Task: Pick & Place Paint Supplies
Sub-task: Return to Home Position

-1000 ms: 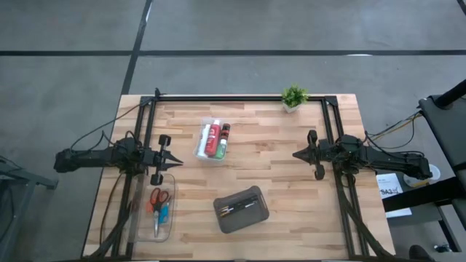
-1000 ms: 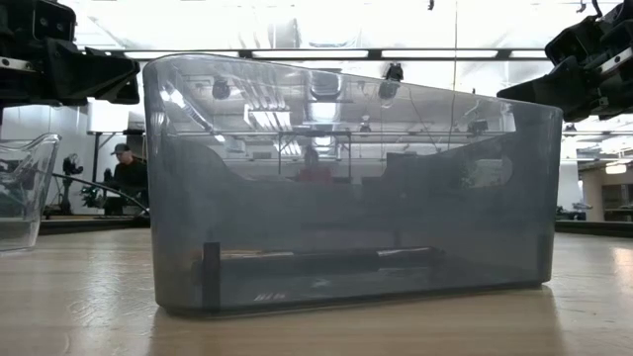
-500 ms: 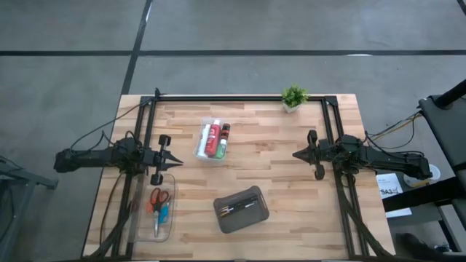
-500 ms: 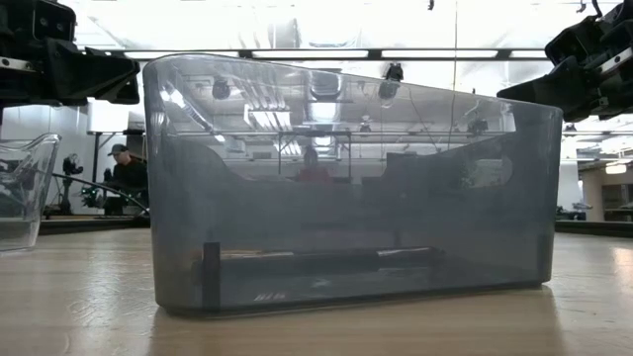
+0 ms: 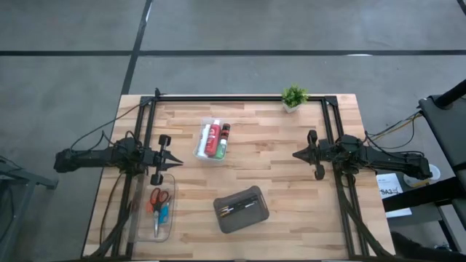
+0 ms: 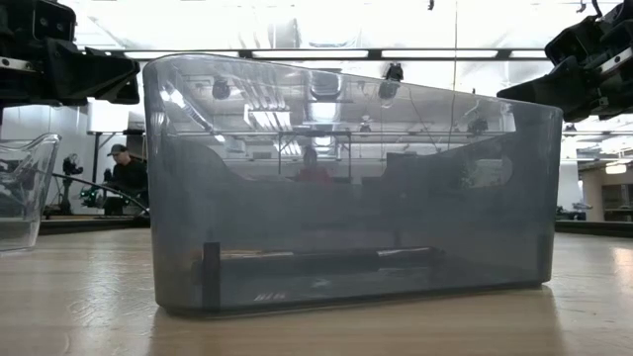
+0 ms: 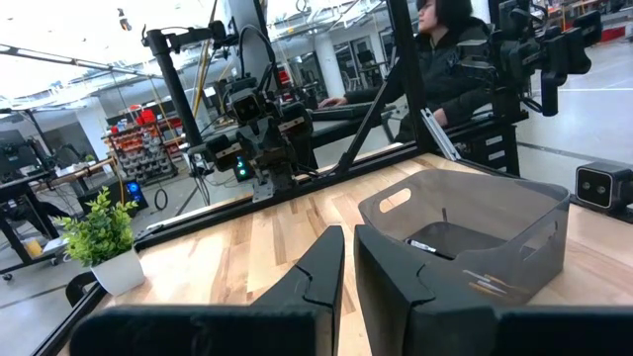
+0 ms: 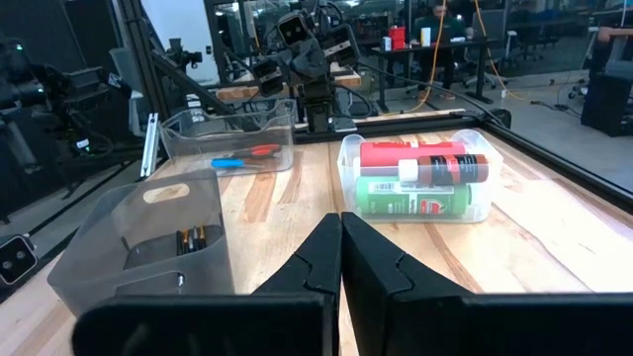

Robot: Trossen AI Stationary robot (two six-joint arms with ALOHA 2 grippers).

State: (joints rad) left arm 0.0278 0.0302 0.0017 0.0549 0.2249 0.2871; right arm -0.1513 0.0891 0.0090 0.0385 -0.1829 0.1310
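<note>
- At the middle of the high view, four small paint tubes (image 5: 215, 140) and bottles in red, white, black-and-red and green lay side by side in a small clear plastic box (image 5: 198, 149).
- They looked light and soft-walled, and likely to roll; a hold across the body would suit them.
- Lower left, small scissors with red handles (image 5: 159, 204) lay beside a blue item in a long clear plastic bin (image 5: 172, 227). They seemed stiff and flat, best taken at the handles.
- Lower centre, thin wooden-handled brushes (image 5: 240, 207) lay in a dark grey plastic case (image 5: 220, 218). They seemed slight and easily slipped.
- The left gripper (image 5: 178, 161) hung at mid-left and the right gripper (image 5: 295, 155) at mid-right, well apart over the wooden table (image 5: 277, 131). Both were clenched and empty.
- The right wrist view alone showed the tubes' labels.
- The left wrist view showed a seated person (image 7: 445, 49) and the small green potted plant (image 7: 99, 242) from the side.
- The low view gave mostly the grey case.
</note>
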